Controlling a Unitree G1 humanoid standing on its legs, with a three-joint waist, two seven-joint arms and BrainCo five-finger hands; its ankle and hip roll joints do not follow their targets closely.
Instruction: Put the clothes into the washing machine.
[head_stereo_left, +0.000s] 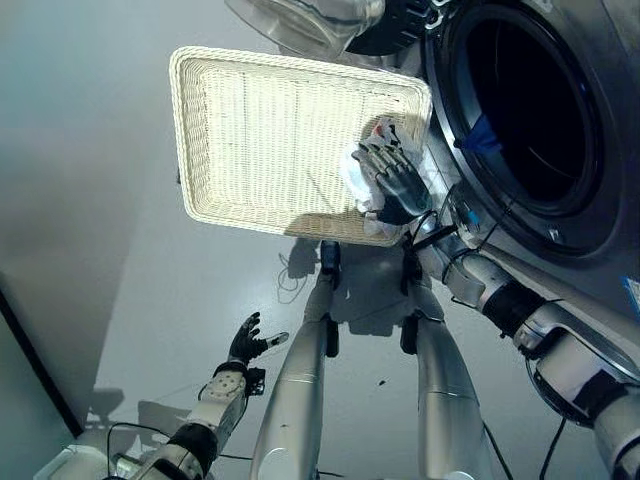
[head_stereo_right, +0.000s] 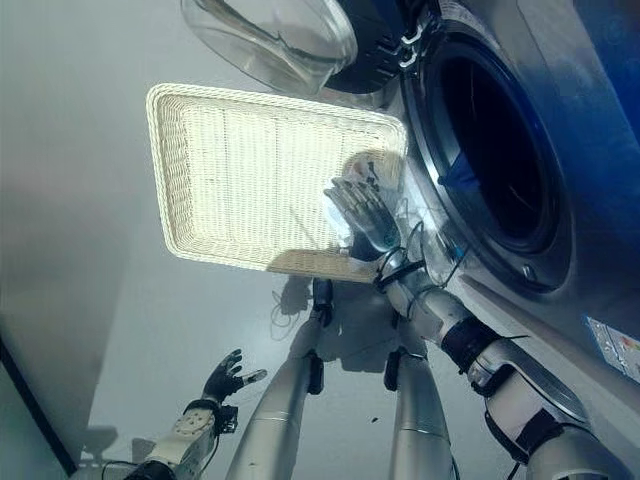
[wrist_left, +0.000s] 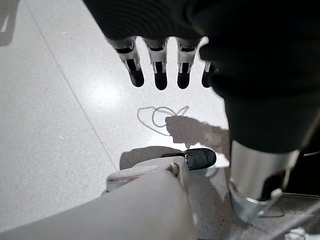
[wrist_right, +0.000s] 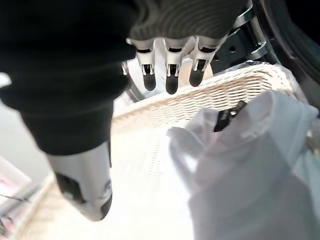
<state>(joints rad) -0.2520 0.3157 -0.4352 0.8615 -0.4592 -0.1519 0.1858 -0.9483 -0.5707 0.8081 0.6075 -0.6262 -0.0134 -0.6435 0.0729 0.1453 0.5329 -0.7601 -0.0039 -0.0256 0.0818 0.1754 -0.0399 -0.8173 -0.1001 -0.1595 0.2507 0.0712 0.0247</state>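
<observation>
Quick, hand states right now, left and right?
Left hand: open, fingers straight, holding nothing, low over the floor.
Right hand: open, fingers straight over the white garment in the wicker basket, not gripping it.

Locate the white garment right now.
The white garment lies in the wicker basket, in its corner nearest the washing machine, under the right hand.

No readable text, labels, numbers or signs anywhere.
</observation>
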